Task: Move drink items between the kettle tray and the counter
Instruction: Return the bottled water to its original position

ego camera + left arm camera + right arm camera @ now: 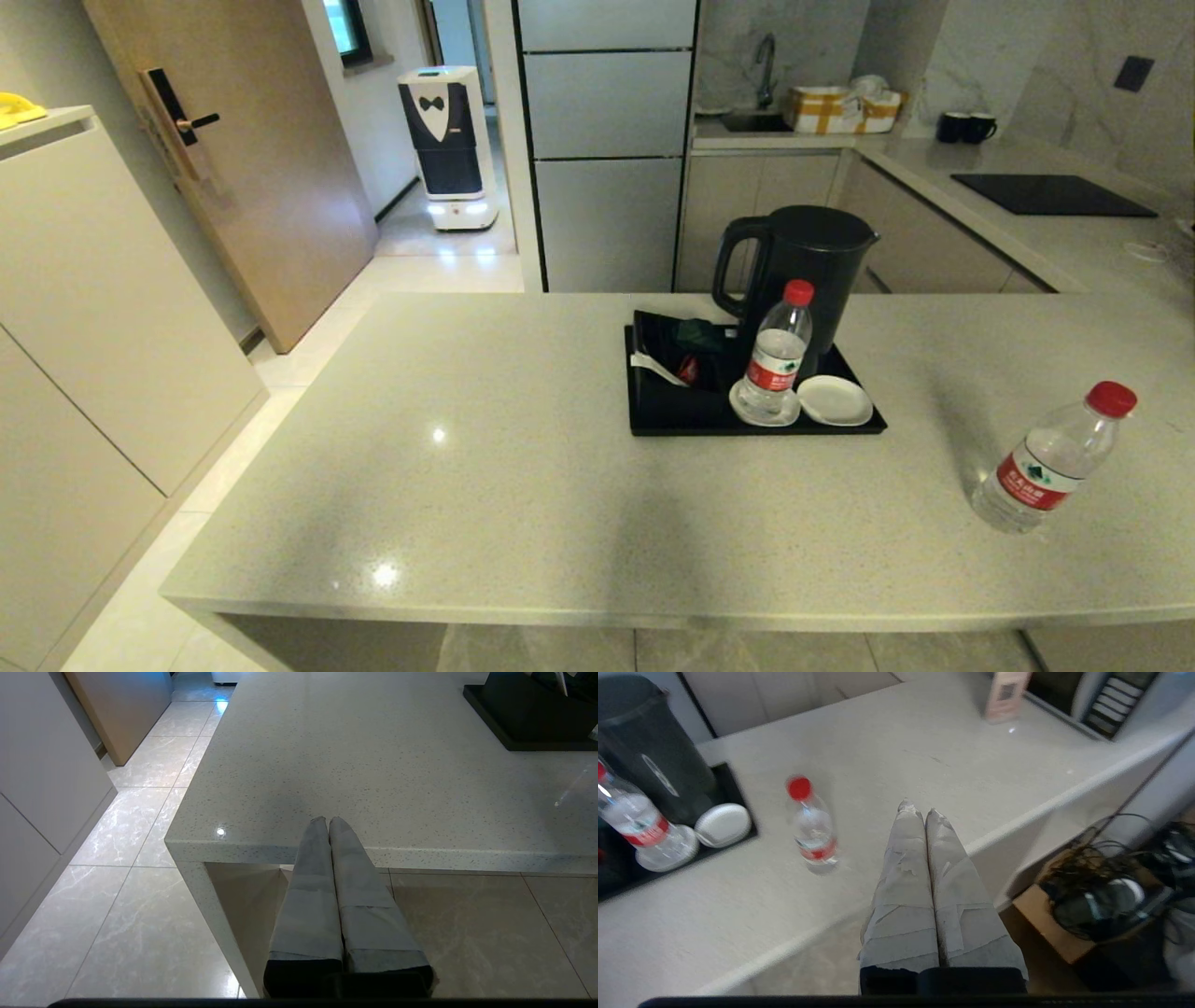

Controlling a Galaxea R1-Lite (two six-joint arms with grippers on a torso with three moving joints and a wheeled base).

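the grey speckled tabletop (523, 467) carries the black kettle tray (653, 420) near its far middle. one water bottle (775, 359) stands upright on the tray, on a white coaster (764, 409), in front of the black kettle (803, 271); a second coaster (836, 399) lies bare just beside it. the kettle's base is hidden behind that bottle, and dark packets (677, 350) at the tray's left side are too dim to make out. the second water bottle (1055, 462) stands on the bare tabletop well apart from the tray, towards the robot's right and near the front edge.

neither arm shows in the head view. in the left wrist view the left tool (328, 820) has its taped fingers pressed together, holding nothing, hovering at the tabletop's front edge near the corner; only a corner of the tray shows there, cut off by the frame. in the right wrist view the right tool (916, 809) is likewise closed tight and empty, off the tabletop's edge, with the second bottle near it but not touching. that view is blurred, so the bottle labels cannot be read.
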